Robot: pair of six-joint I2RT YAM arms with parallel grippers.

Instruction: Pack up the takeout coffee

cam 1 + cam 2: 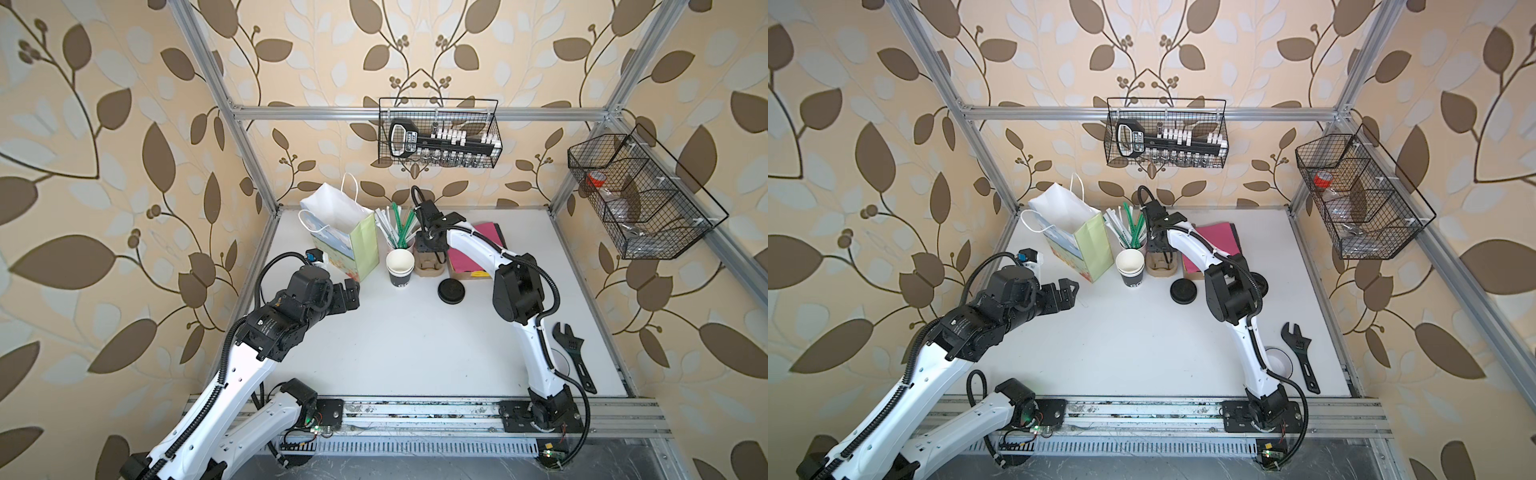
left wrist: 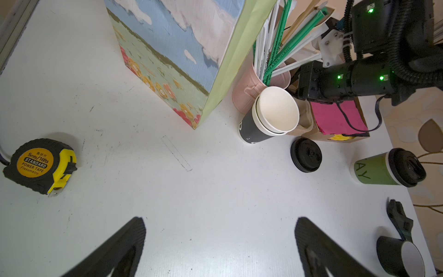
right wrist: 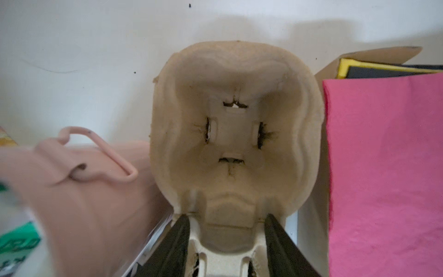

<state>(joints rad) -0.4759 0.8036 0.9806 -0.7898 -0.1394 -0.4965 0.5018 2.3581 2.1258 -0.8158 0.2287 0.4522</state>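
My right hand [image 3: 227, 218] is down over the brown moulded-pulp cup carrier [image 3: 235, 96]. Its jaws stand about half apart, straddling the carrier's middle bridge. The pads look to touch the pulp, but I cannot tell whether they bear on it. My left hand [image 2: 220, 220] hangs spread wide over the bare white table [image 2: 215, 187], holding nothing, near the printed paper gift bag [image 2: 179, 60].

What matters to me is where the takeout coffee [image 2: 374, 171], a small light-green paper cup under a round black plastic lid, stands. In the left wrist view it is far across the table, past the loose black lid [image 2: 306, 155] and close to the table's right edge. In both top views the right arm's elbow [image 1: 517, 291] stands in front of it. So it lies behind my right hand, back toward the robot and to the right of the carrier, apart from it. It appears upright, lid up. I judge the right arm much the nearer; the left would have to cross the whole table.
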